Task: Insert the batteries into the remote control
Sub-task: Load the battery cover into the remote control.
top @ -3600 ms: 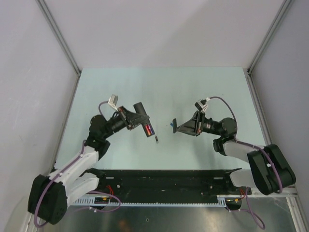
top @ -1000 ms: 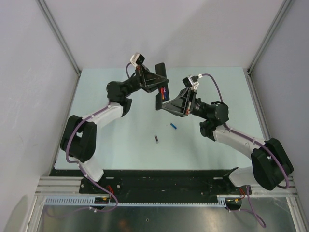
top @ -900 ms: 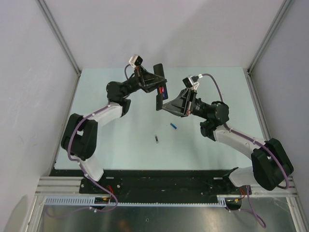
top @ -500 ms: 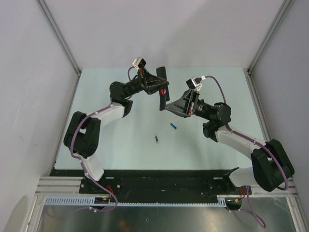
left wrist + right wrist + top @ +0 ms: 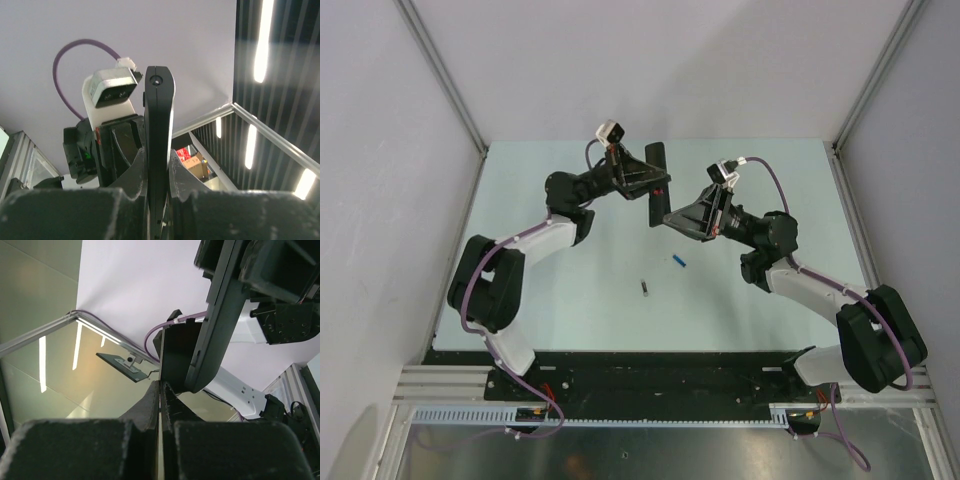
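A: What are we holding, material-wise?

B: We've got the remote control (image 5: pixel 656 158), a slim matte black bar with rounded ends. It's lifted off the table (image 5: pixel 590 290) and held roughly level. The left wrist view gives it to us edge-on (image 5: pixel 159 115): thin, smooth plastic with a soft sheen down one side.

A: Left side grip?

B: The left gripper (image 5: pixel 653 188) is clamped on the bar about mid-length, with the jaws pressed against its two flat faces.

A: Anything in the battery bay?

B: We see a red-orange battery (image 5: pixel 661 190) as a small speck in the open back, on the side facing the right arm. It's too small for us to tell whether another one sits next to it.

A: Right side?

B: The right gripper (image 5: pixel 667 217) is pinched tight on a thin, flat black panel (image 5: pixel 176 355), rectangular and matte. The panel sticks up from the fingertips, just beside the remote (image 5: pixel 222 315). We can't tell if the two touch.

A: Loose cells?

B: Two tiny cylinders lie flat on the pale green matte tabletop, on the near side of both grippers. One is a blue battery (image 5: pixel 678 262). The other is a dark battery (image 5: pixel 645 289) with a pale tip, nearer the arm bases. They lie apart from each other, and neither is touched by a gripper.
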